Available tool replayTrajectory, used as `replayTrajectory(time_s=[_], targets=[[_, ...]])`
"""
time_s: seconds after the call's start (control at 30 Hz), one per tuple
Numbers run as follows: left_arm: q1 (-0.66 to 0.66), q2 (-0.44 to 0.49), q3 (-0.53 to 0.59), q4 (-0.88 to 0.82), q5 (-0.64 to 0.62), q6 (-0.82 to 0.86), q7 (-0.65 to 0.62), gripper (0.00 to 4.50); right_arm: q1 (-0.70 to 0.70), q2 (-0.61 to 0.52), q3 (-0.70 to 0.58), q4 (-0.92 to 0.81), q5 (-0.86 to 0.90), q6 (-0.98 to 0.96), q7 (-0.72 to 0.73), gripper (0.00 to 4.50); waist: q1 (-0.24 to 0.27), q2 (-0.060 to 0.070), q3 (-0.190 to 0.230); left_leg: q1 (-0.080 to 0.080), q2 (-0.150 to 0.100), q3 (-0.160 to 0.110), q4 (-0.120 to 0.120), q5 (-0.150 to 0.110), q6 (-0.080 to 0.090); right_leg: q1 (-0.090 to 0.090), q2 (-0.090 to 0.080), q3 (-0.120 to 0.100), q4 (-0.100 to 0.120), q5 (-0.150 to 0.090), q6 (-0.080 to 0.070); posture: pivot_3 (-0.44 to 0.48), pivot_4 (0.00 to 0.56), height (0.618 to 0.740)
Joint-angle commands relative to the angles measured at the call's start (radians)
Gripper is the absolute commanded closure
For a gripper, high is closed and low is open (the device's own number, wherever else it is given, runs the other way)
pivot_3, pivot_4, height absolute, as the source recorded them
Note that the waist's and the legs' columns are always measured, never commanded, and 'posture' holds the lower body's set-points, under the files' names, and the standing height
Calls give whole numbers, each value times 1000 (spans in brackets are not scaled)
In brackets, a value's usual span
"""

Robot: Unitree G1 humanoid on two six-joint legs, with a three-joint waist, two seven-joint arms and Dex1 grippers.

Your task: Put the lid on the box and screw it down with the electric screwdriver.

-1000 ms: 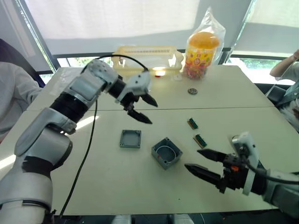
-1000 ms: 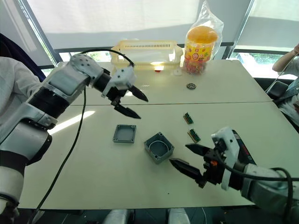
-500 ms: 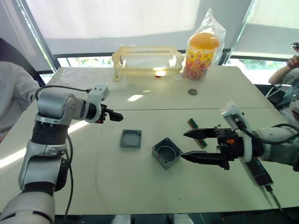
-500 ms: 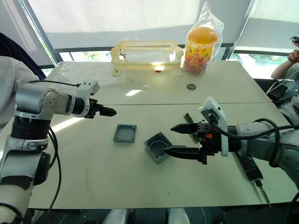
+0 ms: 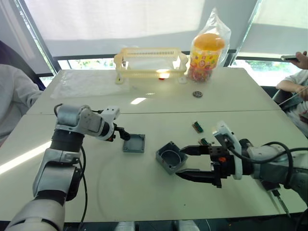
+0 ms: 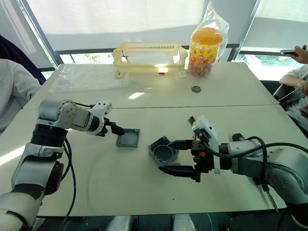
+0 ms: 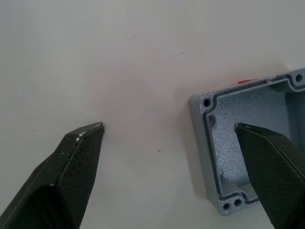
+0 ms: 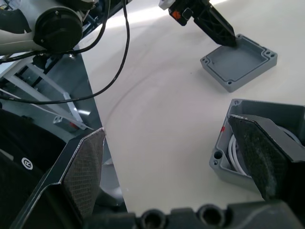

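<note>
white table [image 5: 144, 192]; grey lid [image 5: 134, 143] hollow-side up

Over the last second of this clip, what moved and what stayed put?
The left gripper came down from above the table to the flat grey plastic lid, open, one finger over its edge. The right gripper shifted and turned a little beside the deeper grey plastic box, open around its side. Nothing is gripped yet. Lid, box and the two small green connector pieces stayed put.

Bare tabletop [image 5: 130, 187] lies wide in front of the lid [image 5: 134, 143] and box [image 5: 171, 157]. Two small connectors [image 5: 198, 127] sit close behind the box.
</note>
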Motion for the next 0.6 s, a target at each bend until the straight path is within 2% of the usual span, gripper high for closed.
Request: replayTrajectory(time_s=[0.03, 0.13, 0.37, 0.4, 0.6], targets=[[-10, -1, -39, 17, -37, 9, 25, 15, 21, 15, -47, -46, 20, -10, -34, 0, 1, 0, 0, 0, 0, 0, 0, 0, 0, 0, 0, 0, 0, 0, 0, 0, 150, 740], [2, -8, -59, 33, -61, 9, 45, 795, 45, 25, -67, -59, 28, -13, -61, 0, 1, 1, -1, 1, 0, 0, 0, 0, 0, 1, 0, 0, 0, 0, 0, 0, 150, 740], [9, -24, -67, 35, -80, 9, 85, 4226, 63, 24, -90, -62, 32, -9, -83, 0, 2, 2, -2, 1, -1, 0, 0, 0, 0, 2, 0, 0, -1, 0, 0, 0, 150, 740], [9, -27, -64, 33, -83, 9, 91, 4416, 63, 24, -89, -60, 29, -10, -82, 0, 2, 2, -2, 1, -1, 0, 0, 0, 0, 2, -1, 0, -1, 0, 0, 0, 150, 740], [-2, -8, -36, -31, -69, 9, 91, 4416, 31, 60, -90, -20, 31, -26, -106, 0, 1, 2, -2, 2, -1, 0, 0, 0, 0, 3, -1, 0, -1, 0, 0, 0, 150, 740]])
